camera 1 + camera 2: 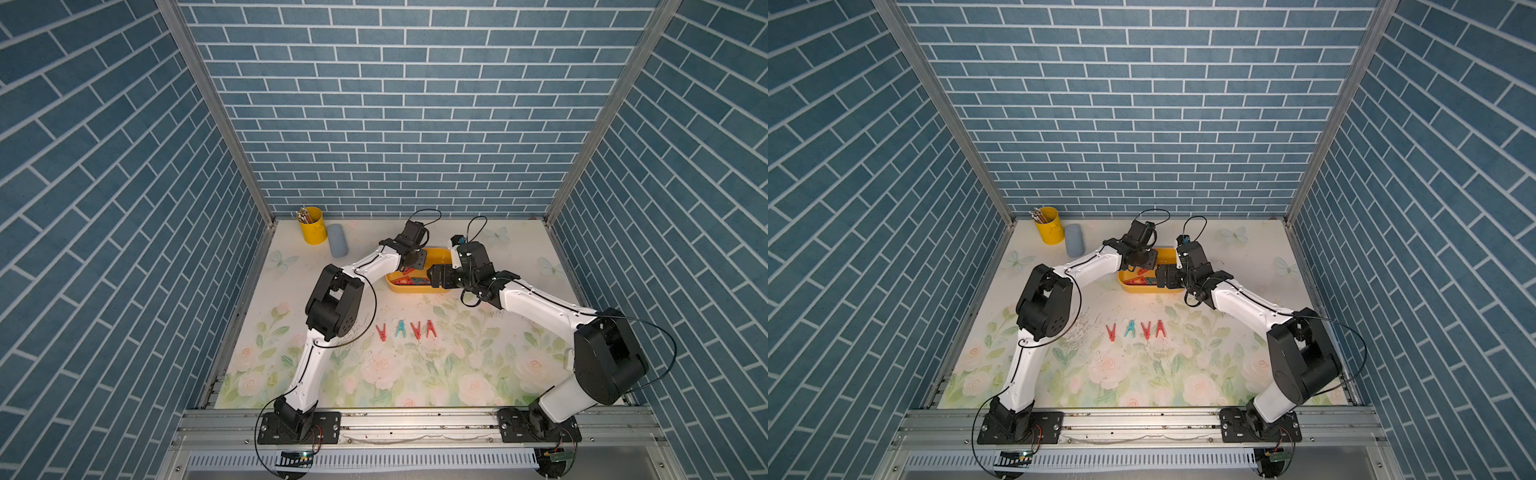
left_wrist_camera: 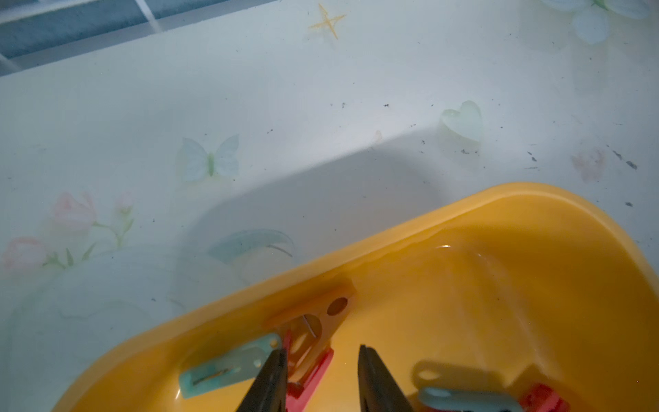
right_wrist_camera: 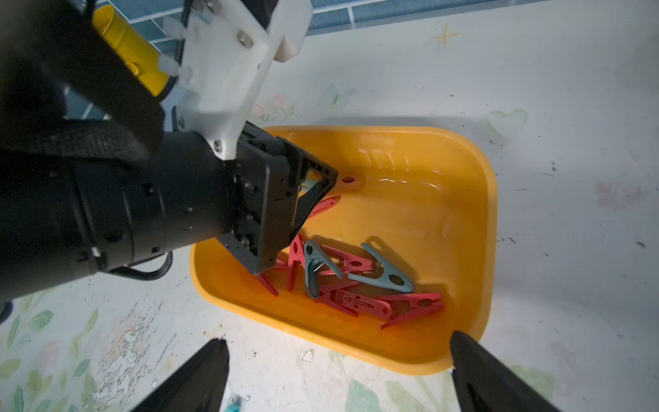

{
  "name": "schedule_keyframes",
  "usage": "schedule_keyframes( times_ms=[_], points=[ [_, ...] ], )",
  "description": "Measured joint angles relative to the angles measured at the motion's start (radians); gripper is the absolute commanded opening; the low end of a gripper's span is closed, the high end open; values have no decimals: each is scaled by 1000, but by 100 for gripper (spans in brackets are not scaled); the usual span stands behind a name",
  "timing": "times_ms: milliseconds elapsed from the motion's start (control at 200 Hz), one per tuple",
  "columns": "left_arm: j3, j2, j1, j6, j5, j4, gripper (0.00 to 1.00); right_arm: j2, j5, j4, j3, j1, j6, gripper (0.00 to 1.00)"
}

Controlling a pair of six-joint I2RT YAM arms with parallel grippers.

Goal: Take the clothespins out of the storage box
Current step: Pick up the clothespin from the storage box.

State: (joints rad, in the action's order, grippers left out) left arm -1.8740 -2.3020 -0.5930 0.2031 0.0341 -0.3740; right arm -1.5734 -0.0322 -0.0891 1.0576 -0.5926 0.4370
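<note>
The yellow storage box (image 1: 415, 289) (image 1: 1142, 290) stands at the back middle of the table and holds several clothespins. The right wrist view shows red ones (image 3: 356, 301), teal ones (image 3: 385, 274) and an orange one (image 3: 351, 182) against the box's wall (image 3: 474, 214). My left gripper (image 2: 321, 351) (image 1: 415, 259) reaches into the box, its jaws partly apart beside the orange clothespin (image 2: 321, 314) and a red one (image 2: 313, 374); one fingertip (image 2: 281, 356) is against them, the other is free. My right gripper (image 3: 338, 339) (image 1: 432, 276) hangs wide open over the box's near edge. Several clothespins (image 1: 401, 329) (image 1: 1130, 329) lie in a row on the table.
A tall yellow pencil cup (image 1: 311, 226) and a grey cylinder (image 1: 337, 240) stand at the back left. The two wrists are close together over the box. Blue brick walls close in the table on three sides.
</note>
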Motion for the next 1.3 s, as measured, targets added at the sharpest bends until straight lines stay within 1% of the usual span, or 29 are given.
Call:
schedule_keyframes(
  times_ms=[85, 215, 460, 635, 905, 940, 1020, 1100, 1225, 1300],
  points=[
    [-32, -37, 0, -10, 6, -7, 35, 0, 0, 0, 0, 0, 0, 100],
    [-35, -75, 0, -20, 8, -27, 35, 0, 0, 0, 0, 0, 0, 99],
    [-39, -76, -3, -17, -34, -41, 34, 0, 0, -1, 0, 1, 0, 100],
    [-38, -76, -25, -17, -56, -45, 35, 0, 0, -1, 0, 3, 0, 99],
    [-33, -77, -46, -16, -23, -51, 34, -2, -2, -1, 0, 3, 0, 99],
    [-34, -78, -45, -15, -16, -56, 33, -2, -2, -1, 0, 3, 0, 99],
    [-46, -85, -43, -11, -1, -71, 28, -2, -3, 0, 0, 3, 0, 99],
    [-79, -108, -42, -5, 13, -86, 26, -2, -3, 0, 0, 3, 0, 99],
    [-111, -126, -42, 2, 22, -96, 15, -2, -4, 0, 0, 4, 0, 99],
    [-112, -126, -42, 8, 23, -101, 12, -2, -6, 0, 0, 5, 0, 99]
  ],
)
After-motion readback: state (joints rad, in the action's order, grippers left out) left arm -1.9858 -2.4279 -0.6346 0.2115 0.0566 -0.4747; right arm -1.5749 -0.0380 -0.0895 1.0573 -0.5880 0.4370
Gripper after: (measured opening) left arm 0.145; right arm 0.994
